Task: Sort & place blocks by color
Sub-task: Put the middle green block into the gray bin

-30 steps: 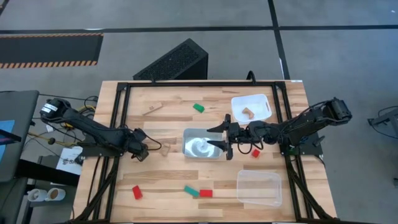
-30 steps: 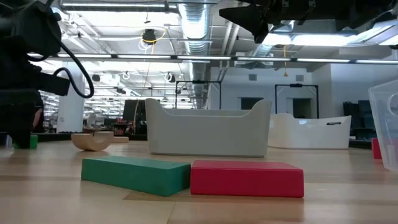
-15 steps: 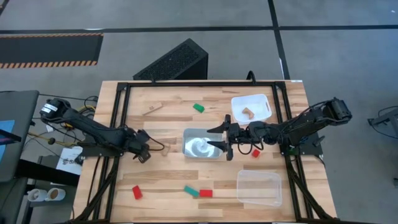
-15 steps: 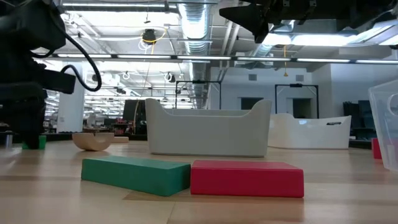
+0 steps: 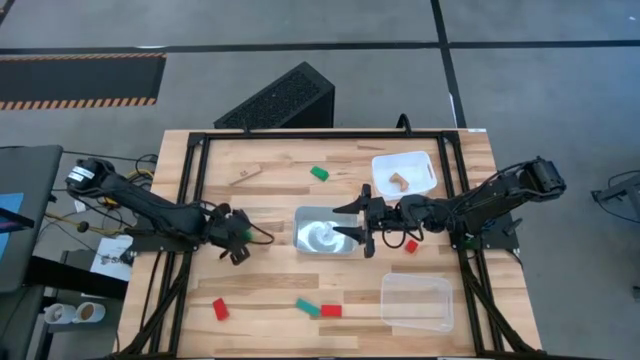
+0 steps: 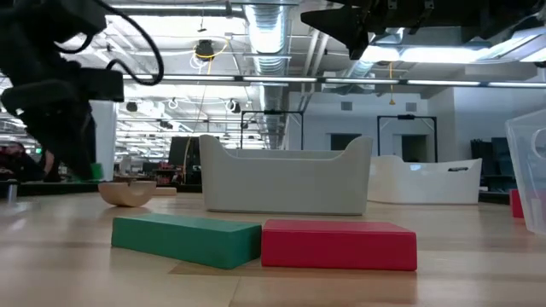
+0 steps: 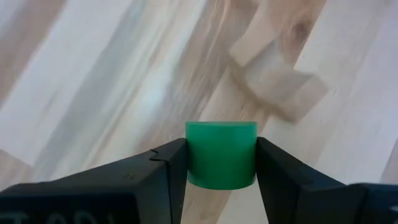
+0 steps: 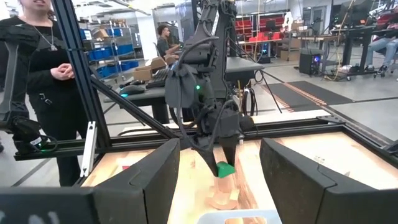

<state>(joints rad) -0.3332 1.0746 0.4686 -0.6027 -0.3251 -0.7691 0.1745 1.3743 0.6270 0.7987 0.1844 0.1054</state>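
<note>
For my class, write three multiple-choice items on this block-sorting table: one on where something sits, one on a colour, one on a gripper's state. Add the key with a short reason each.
1. Where does the wooden block in a tray lie?
A. In the white tray
B. In the clear tray
C. In the silvery tray

2. What colour is the block in the left gripper?
A. Red
B. Green
C. Plain wood

3. What is the right gripper doing?
A. Clamping a red block
B. Resting in the clear tray
C. Hanging open by the silvery tray

Key: 1 A, the high view shows it inside the white tray. 2 B, the left wrist view shows green between the fingers. 3 C, its fingers are spread with nothing between them.
</note>
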